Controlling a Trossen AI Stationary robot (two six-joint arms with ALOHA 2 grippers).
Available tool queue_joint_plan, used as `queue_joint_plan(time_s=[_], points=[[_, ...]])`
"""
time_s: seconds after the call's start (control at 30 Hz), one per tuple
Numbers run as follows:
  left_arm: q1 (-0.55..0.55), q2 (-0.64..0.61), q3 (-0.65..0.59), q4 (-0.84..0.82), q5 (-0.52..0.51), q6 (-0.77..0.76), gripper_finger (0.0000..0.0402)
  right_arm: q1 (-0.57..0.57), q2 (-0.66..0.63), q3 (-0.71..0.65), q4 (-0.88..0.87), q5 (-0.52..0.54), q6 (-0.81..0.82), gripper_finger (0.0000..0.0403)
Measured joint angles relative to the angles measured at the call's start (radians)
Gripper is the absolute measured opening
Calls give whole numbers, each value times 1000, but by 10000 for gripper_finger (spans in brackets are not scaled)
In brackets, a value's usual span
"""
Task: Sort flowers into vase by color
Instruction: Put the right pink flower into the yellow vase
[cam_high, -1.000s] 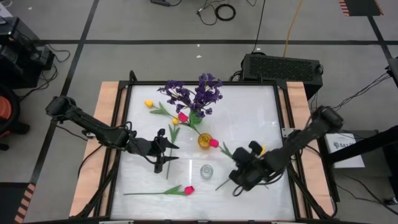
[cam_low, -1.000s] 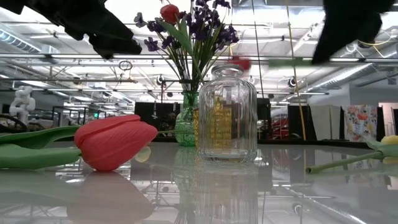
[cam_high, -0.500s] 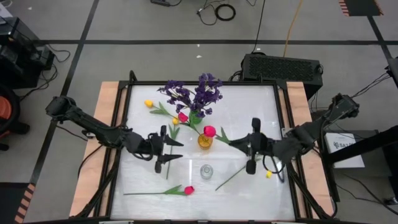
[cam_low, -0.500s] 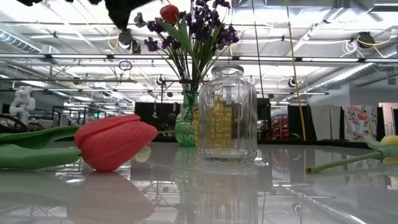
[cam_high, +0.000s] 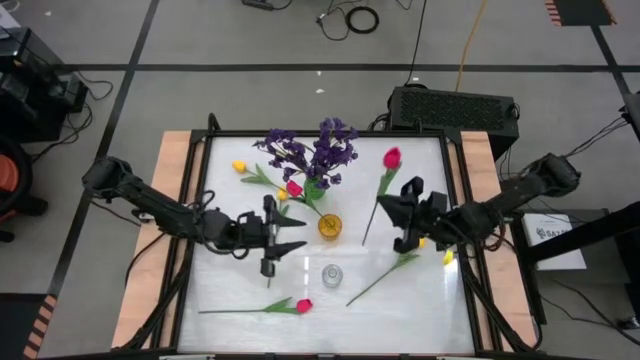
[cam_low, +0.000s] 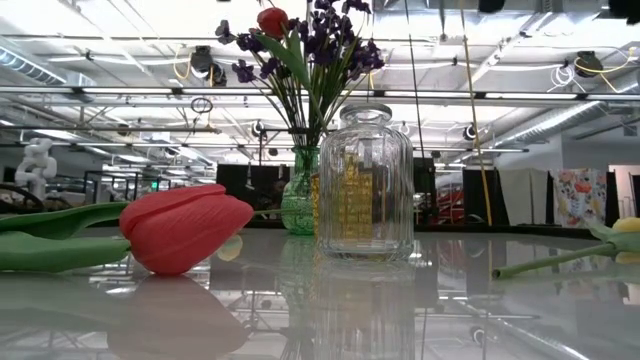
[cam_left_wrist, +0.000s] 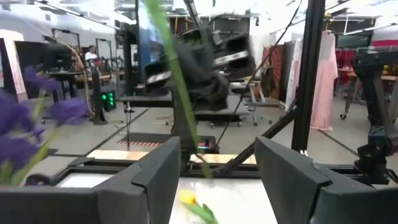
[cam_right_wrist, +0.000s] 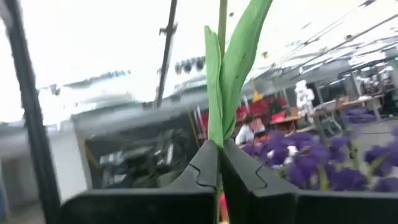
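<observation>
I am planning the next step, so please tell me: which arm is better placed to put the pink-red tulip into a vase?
The right arm. Its hand is shut on the pink-red tulip, lifted beside the amber vase. The left hand is open and empty on the vase's other side.

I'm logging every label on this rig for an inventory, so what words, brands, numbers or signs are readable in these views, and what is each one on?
No text can be read with certainty.
White label beside the table's right edge, high view: dark print, too small to read.
Black box behind the table: no legible marking.
Glass jar, low view: no label.
Room signs behind, wrist views: blurred.
</observation>
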Motion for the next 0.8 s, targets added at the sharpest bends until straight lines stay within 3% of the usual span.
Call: queue_joint_plan(time_s=[0.2, 0.43, 0.67, 0.8], points=[[7, 141, 144, -39, -3, 22, 212, -50, 100, -24, 182, -87, 93, 0], [6, 269, 289, -137, -110, 23, 214, -60, 258, 100, 228, -133, 86, 0], [5, 287, 308, -135, -195, -22, 257, -46, 363, 203, 226, -158, 79, 0], [6, 287, 308, -138, -171, -32, 279, -44, 368, 218, 203, -158, 72, 0]])
